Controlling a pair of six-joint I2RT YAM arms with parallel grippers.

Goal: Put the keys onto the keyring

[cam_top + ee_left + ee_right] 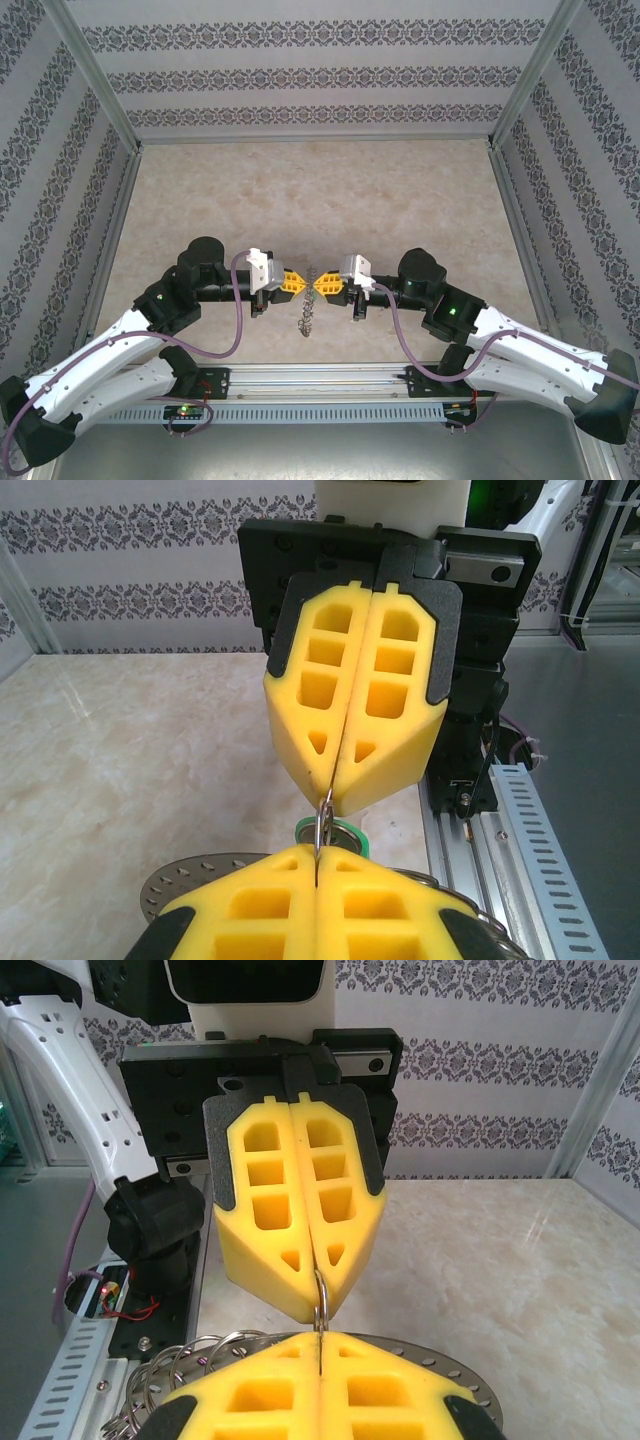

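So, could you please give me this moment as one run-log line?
left hand: shut on keyring | right hand: shut on keyring | green key: just behind the grip

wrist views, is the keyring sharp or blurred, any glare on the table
Left wrist: keyring fairly sharp, soft sheen on the table. Right wrist: keyring sharp, a pale reflection streak on the table. Top external: keyring tiny and indistinct, lighting even.
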